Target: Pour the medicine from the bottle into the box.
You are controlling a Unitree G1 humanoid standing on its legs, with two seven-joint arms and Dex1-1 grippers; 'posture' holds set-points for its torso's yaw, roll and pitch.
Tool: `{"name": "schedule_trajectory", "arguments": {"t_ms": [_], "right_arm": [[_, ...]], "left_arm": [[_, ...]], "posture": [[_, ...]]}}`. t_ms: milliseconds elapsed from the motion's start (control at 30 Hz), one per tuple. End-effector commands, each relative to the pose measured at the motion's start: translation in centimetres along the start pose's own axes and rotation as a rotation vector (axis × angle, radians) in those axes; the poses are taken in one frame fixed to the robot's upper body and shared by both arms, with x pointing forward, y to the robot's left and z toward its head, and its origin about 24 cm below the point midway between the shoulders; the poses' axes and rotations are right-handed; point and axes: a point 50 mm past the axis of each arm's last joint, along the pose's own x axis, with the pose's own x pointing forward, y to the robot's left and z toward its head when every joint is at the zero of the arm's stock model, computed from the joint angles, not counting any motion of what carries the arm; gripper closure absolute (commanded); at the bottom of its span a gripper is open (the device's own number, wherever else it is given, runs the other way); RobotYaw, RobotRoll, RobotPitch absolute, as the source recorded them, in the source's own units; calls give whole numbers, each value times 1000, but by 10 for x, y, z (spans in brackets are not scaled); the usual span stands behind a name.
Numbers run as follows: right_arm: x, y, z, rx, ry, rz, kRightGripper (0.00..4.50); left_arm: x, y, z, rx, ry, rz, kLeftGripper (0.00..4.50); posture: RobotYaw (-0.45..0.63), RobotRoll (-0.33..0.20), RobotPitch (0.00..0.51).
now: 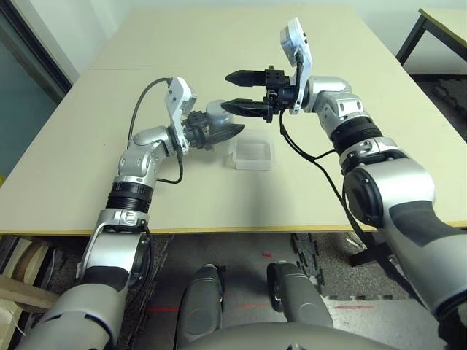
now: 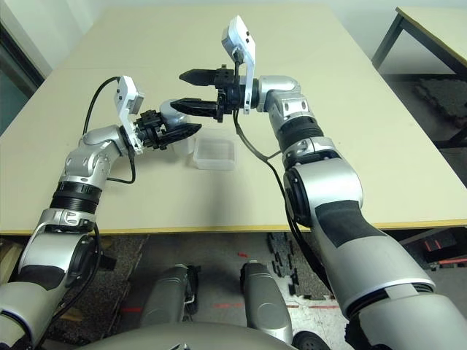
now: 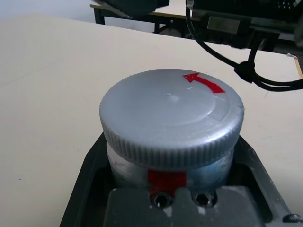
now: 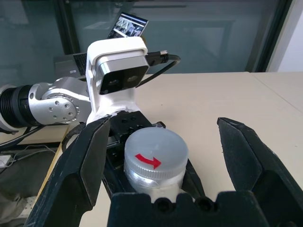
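My left gripper [image 1: 222,125] is shut on the whitish bottle [image 1: 213,120], holding it just above the table beside the box. The bottle's red-and-white label [image 3: 165,178] shows between the fingers. The grey cap [image 3: 170,116] with a red arrow closes the bottle's mouth, so the medicine is hidden inside. My right gripper [image 1: 226,92] is open and hangs just above and beyond the cap. In the right wrist view the cap [image 4: 155,153] lies between the two black fingers [image 4: 85,165], which stand apart from it. The clear box [image 1: 252,153] rests on the table [image 1: 306,197] to the right of the bottle.
A black cable [image 1: 306,157] hangs from my right wrist close to the box. A second table [image 1: 438,22] stands at the back right. Bare tabletop stretches behind and to either side of the grippers. The table's front edge [image 1: 241,230] runs near my body.
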Motion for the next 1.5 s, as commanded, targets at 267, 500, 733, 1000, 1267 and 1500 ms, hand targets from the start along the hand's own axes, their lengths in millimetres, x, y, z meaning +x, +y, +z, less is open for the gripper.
{"name": "schedule_trajectory", "arguments": {"t_ms": [267,500,733,1000,1267,1500], "right_arm": [[11,4,-5,-30,34,24,0],[17,5,-8,-38,54,4,0],[20,3,-11,-39,74,-32,0],[18,0,-14,-19,84,-84,0],[7,-4,-17,-7,102,-141,0],[-8,-10,-15,-8,109,-193,0]], "left_arm": [[4,1,5,23,-2,-12,1816],[4,-1,7,29,-5,-21,1816],[4,-3,7,30,-5,-27,1816],[3,-3,7,31,-5,-29,1816],[3,-4,7,29,-5,-28,1816],[3,-3,6,28,-2,-26,1816]], "posture": [[-143,0,103],[-135,0,100],[-127,0,99],[-124,0,99],[-129,0,102],[-135,0,102]]}}
